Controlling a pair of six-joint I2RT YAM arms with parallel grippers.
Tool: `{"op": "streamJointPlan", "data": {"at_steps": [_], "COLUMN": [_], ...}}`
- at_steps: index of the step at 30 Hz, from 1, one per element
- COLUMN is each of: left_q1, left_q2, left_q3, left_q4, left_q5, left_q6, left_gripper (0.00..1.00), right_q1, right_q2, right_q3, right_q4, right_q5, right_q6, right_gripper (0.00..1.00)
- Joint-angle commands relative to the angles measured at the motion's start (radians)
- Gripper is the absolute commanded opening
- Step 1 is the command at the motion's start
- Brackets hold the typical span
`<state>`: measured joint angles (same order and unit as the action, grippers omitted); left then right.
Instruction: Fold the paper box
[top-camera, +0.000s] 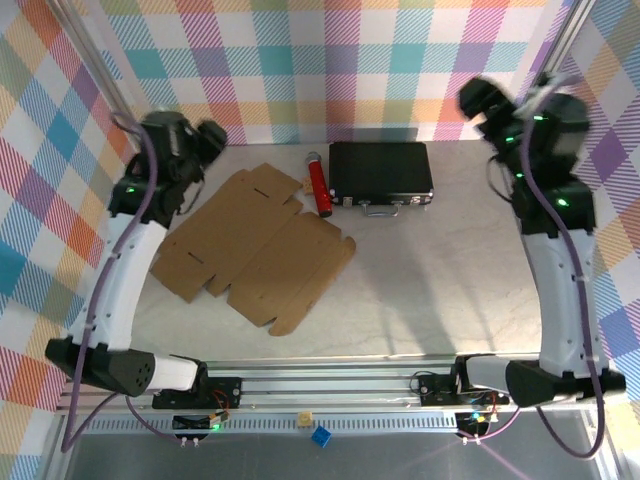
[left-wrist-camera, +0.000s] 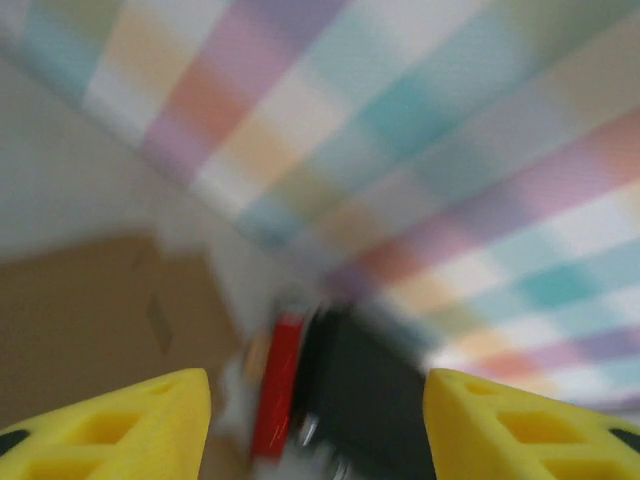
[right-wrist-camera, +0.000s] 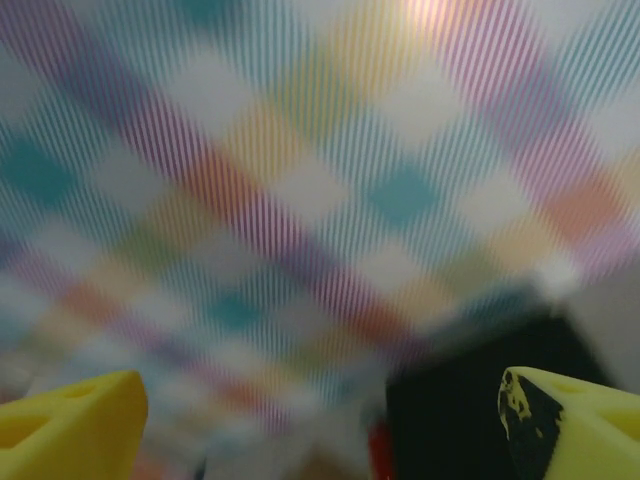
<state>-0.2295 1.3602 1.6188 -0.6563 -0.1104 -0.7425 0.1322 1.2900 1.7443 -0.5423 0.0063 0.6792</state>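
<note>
Yellow fingers (left-wrist-camera: 120, 425) of the left gripper (left-wrist-camera: 318, 390) stand apart with nothing between them, so it is released. The right gripper (right-wrist-camera: 322, 390) is also spread wide and grasps nothing. Both are raised above the table (top-camera: 440, 270), the left one over its far left part and the right one over its far right part. The paper box (top-camera: 255, 245) lies flat and unfolded on the left half of the table. Its far corner is close to a red cylinder (top-camera: 319, 183), which lies just beside a black case (top-camera: 381, 170).
</note>
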Motion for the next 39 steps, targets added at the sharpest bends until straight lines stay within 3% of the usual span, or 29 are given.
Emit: {"op": "streamJointPlan", "data": {"at_steps": [1,3,7,11,16,19,23,26,29,34,39], "left_q1": [-0.028,-0.028,-0.007,0.126,0.295,0.350,0.352,0.343,0.343,0.337,0.252], "left_q2": [-0.015,-0.044,-0.084,-0.078,-0.075,-0.098,-0.178,-0.226,-0.225,-0.174,-0.081], "left_q3": [-0.190,-0.305,-0.427,-0.521,-0.621,-0.691,-0.824,-0.908,-0.912,-0.920,-0.722], "left_q4": [-0.306,-0.348,-0.402,-0.410,-0.350,-0.236,-0.014,0.114,0.107,0.146,0.060], "left_q5": [0.172,0.199,0.147,0.162,0.176,0.247,0.288,0.258,0.221,0.253,0.235], "left_q6": [-0.069,-0.054,-0.017,-0.007,-0.060,-0.195,-0.498,-0.660,-0.684,-0.706,-0.551], "left_gripper": [0.50,0.44,0.40,0.57,0.65,0.67,0.69,0.69,0.70,0.69,0.66], "right_q1": [0.141,0.215,0.257,0.281,0.357,0.405,0.417,0.417,0.417,0.416,0.379], "right_q2": [0.051,0.045,0.065,0.109,0.247,0.289,0.305,0.325,0.342,0.371,0.343], "right_q3": [-0.170,-0.342,-0.512,-0.524,-0.533,-0.516,-0.528,-0.527,-0.525,-0.543,-0.634], "right_q4": [-0.292,-0.263,-0.195,-0.138,-0.040,0.003,0.044,0.045,0.054,0.067,0.121], "right_q5": [-0.201,-0.291,-0.419,-0.434,-0.500,-0.502,-0.519,-0.542,-0.560,-0.580,-0.542], "right_q6": [0.098,0.122,0.144,0.115,0.176,0.198,0.220,0.208,0.203,0.224,0.265], "right_gripper": [0.86,0.80,0.72,0.69,0.60,0.59,0.63,0.64,0.64,0.67,0.71]}}
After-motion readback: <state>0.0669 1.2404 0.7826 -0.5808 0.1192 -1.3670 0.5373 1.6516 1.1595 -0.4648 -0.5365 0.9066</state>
